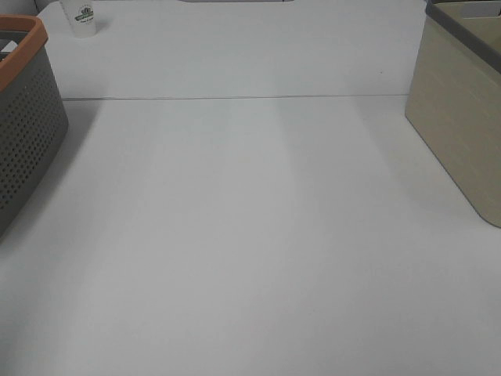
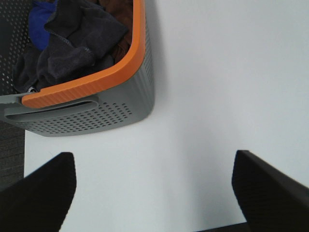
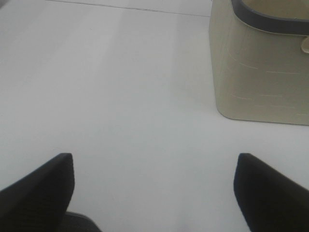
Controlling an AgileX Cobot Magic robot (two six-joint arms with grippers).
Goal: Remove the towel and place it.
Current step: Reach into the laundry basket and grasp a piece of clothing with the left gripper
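Note:
The dark charcoal-grey towel (image 2: 72, 46) lies crumpled inside the grey perforated basket with an orange rim (image 2: 96, 79), among blue and brown cloths. In the exterior high view the basket (image 1: 23, 117) stands at the left edge and its contents are hidden. My left gripper (image 2: 154, 193) is open and empty over the white table, apart from the basket. My right gripper (image 3: 154, 193) is open and empty over the table, near the beige bin (image 3: 260, 72). Neither gripper shows in the exterior high view.
A beige bin with a dark rim (image 1: 462, 117) stands at the right edge. A white paper cup (image 1: 82, 17) stands at the far left back. A seam (image 1: 235, 98) crosses the white table.

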